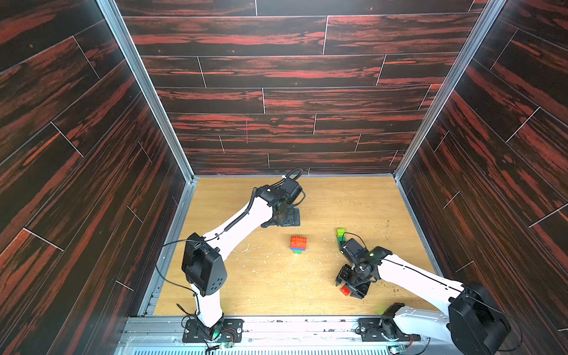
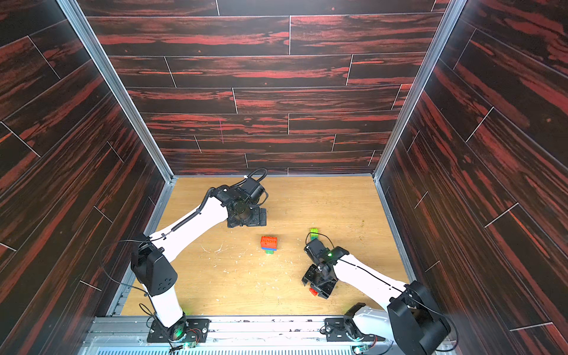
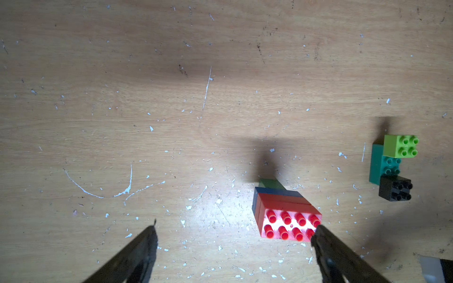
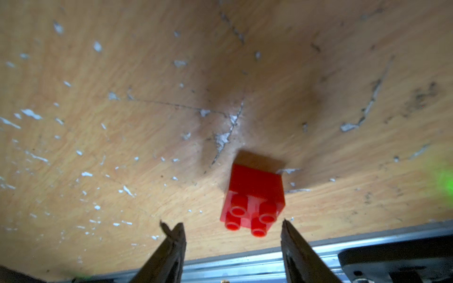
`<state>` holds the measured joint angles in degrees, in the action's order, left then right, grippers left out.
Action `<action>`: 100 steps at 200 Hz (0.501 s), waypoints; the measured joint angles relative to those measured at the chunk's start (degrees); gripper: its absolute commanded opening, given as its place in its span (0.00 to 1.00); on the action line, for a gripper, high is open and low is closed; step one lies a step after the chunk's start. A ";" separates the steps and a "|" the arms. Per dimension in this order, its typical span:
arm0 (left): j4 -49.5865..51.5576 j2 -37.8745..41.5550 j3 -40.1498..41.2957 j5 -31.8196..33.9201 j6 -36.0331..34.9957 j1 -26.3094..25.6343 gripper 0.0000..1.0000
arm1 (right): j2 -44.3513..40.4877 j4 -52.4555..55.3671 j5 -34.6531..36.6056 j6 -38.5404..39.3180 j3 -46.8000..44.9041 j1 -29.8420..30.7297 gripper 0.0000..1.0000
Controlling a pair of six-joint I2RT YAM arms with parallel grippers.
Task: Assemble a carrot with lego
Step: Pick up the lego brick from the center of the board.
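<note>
Near counter (image 1: 276,292) front edge, my right end effector (image 4: 228,223) is half-wide, red sq. brick (image 4: 255,186) just ahead, not gripped; left end effector (image 3: 236,223) wide, beside red-blue-green stack (image 3: 282,208).

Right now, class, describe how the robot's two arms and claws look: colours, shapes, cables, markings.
Both the left arm and right arm are white between black joint housings. A coiled black cable runs along the left one, a thin black wire along the right. The left claw and right claw have dark, tapering fingers.
</note>
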<state>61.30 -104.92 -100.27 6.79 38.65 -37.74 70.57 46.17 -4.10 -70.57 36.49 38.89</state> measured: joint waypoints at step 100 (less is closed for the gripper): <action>-0.04 0.83 1.07 -1.01 -1.46 1.38 1.00 | 3.37 0.13 7.41 -5.09 1.40 5.18 0.52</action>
<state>61.25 -104.09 -99.20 5.78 37.19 -36.36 73.93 46.30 3.31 -75.66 37.89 44.07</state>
